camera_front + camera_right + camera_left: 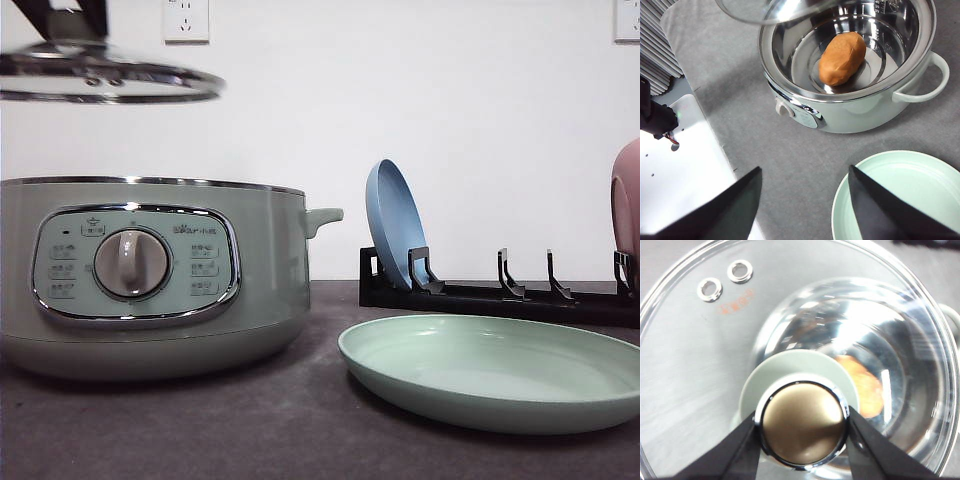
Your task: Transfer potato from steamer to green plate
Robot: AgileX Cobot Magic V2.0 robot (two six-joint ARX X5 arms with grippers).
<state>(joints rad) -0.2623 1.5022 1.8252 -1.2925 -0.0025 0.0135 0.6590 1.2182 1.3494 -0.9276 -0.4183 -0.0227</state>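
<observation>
Right wrist view bares the potato (842, 58) — right gripper (805, 200) spread; left gripper (803, 432) clamps lid knob (802, 424).

The steamer (150, 280), at the left of the front view, carries a small brand mark at the upper right of its control panel (135, 263), too small to read. The glass lid (700, 340) bears tiny orange print, blurred beyond reading.

My left gripper (802, 440): matte black wedge fingers (732, 455), flat faces, sharp tapered tips; my right gripper (805, 200): same black triangular fingers (735, 210), plain, no markings, screws or cables seen
</observation>
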